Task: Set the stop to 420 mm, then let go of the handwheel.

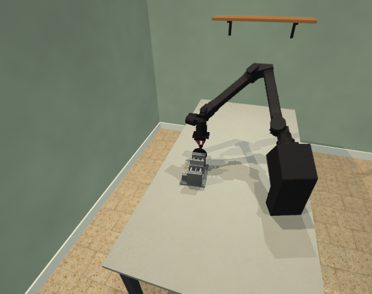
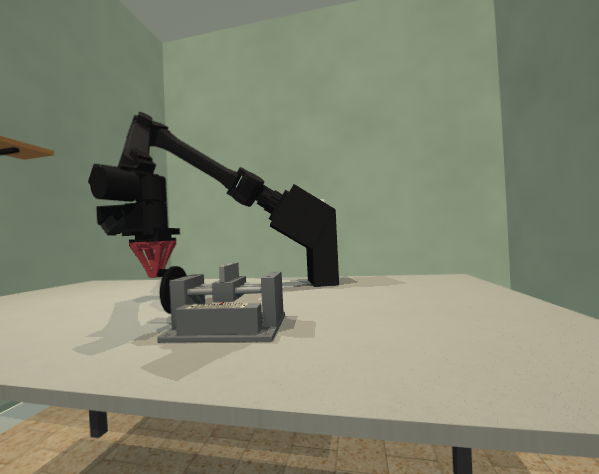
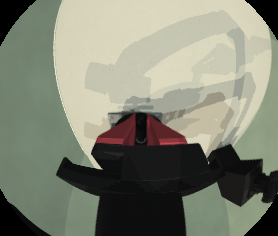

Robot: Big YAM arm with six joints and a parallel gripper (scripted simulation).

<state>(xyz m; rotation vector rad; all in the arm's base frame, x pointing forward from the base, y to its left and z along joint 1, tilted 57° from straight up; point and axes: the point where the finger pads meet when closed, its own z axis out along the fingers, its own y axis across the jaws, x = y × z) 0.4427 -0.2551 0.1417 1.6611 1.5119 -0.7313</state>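
Soft, moderate light; overlapping grey arm shadows across pale, matte table (image 1: 211, 227) (image 2: 391, 346) (image 3: 97, 35). Black parts lose detail. Wrist view bulges fisheye-like, corners black. Scale markings too small to read.

The figures on the scale (image 1: 186, 166) (image 2: 217, 306) are too small to read in the top and exterior views, so the setting cannot be told; its red mark (image 2: 221, 304) is just a speck. From the side, the near end plate (image 2: 179, 301) covers part of the handwheel (image 1: 199, 150) (image 2: 166, 293) (image 3: 123, 119), and from above only the wheel's upper part shows. The claw (image 1: 200, 146) (image 2: 158, 276) (image 3: 141, 117) hides most of the wheel in the wrist view, and the black knob (image 2: 162, 272) between its tips is partly covered. The shelf (image 1: 264, 19) (image 2: 21, 145) runs off the exterior view's left edge; the desk (image 1: 211, 227) (image 2: 416, 357) (image 3: 92, 35) passes both its sides.
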